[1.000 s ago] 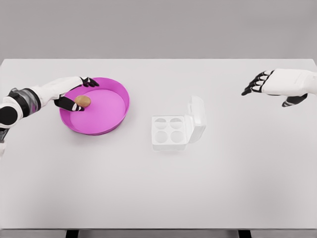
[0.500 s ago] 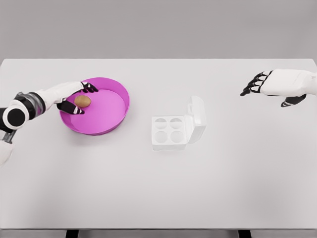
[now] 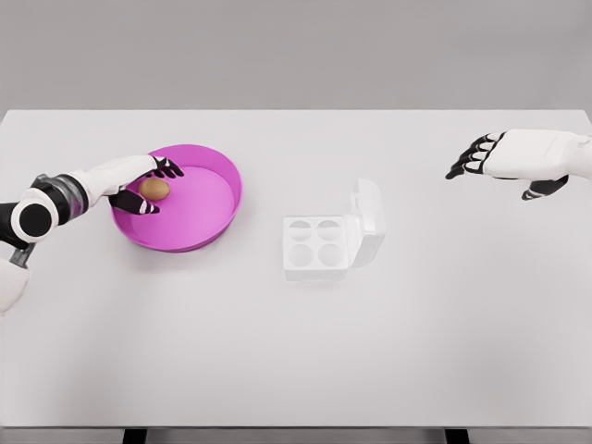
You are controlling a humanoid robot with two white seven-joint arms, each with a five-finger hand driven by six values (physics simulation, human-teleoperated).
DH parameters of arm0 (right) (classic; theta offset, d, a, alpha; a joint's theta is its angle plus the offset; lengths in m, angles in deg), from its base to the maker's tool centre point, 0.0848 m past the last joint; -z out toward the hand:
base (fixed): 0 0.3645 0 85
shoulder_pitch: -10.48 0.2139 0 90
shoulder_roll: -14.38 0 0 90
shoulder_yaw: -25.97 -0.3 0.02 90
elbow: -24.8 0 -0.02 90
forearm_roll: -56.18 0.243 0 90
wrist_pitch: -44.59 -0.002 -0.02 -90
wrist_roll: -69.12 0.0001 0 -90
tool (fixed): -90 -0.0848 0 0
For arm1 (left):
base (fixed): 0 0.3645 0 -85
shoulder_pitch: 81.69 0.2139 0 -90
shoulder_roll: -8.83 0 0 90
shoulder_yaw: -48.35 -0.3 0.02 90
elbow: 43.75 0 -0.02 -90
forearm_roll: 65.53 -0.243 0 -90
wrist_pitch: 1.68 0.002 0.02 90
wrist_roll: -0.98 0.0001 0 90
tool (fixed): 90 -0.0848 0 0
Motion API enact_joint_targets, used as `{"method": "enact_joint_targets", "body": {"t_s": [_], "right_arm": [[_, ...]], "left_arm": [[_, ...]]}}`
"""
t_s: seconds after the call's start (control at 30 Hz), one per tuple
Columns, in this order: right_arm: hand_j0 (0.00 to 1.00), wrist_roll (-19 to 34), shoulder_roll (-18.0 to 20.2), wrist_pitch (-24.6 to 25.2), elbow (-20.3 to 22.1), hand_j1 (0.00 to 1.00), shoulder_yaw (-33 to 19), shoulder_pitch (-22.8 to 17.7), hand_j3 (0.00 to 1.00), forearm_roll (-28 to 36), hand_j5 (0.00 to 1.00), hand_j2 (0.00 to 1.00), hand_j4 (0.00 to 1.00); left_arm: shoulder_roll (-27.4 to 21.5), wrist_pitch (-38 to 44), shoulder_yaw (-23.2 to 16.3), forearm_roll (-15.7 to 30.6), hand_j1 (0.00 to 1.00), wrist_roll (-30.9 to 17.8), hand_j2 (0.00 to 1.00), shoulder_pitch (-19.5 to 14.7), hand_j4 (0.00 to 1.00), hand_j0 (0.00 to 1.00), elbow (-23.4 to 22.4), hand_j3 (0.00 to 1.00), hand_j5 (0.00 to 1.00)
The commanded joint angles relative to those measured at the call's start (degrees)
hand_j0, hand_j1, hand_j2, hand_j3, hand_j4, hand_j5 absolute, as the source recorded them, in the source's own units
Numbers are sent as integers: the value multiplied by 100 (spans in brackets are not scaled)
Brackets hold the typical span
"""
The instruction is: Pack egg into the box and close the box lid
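Note:
A brown egg lies in the left part of a pink round bowl. My left hand reaches over the bowl's left rim and brackets the egg: its fingers lie behind the egg, the thumb in front. The hand is open and does not lift the egg. A white egg box with its four cups empty stands at the table's centre. Its lid is raised on the right side. My right hand hovers open over the far right of the table.
The white table stretches wide in front of the bowl and box. Its front edge runs along the bottom of the view. About a hand's width of bare surface separates the bowl from the box.
My left forearm has shifted right and slightly toward the front, while the hand stays around the egg with the thumb slightly farther from it. The right hand has drifted a little left.

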Motion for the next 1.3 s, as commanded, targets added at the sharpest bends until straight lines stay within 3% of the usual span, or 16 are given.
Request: {"method": "enact_joint_targets", "body": {"t_s": [0.0,0.4,0.83,1.03,1.27], "right_arm": [[96,-2,1,9,0,96,-7,0,96,22,96,96,96],[97,-2,27,9,-9,97,-7,-9,97,13,97,97,97],[97,-2,18,9,-18,97,-7,-9,97,-13,97,97,97],[97,-2,18,9,-18,97,-7,-9,97,-13,97,97,97],[97,-2,18,9,-18,97,-7,-9,97,-13,97,97,97]], "left_arm": [[29,-3,2,-13,75,2,75,0,75,75,-15,75,75],[29,32,2,-13,73,2,73,0,73,73,-68,73,73],[64,32,2,-22,61,2,61,0,61,61,-68,61,61],[73,49,2,-13,60,2,60,0,60,60,-68,60,60],[82,41,2,-13,50,2,50,0,50,50,-68,50,50]]}}
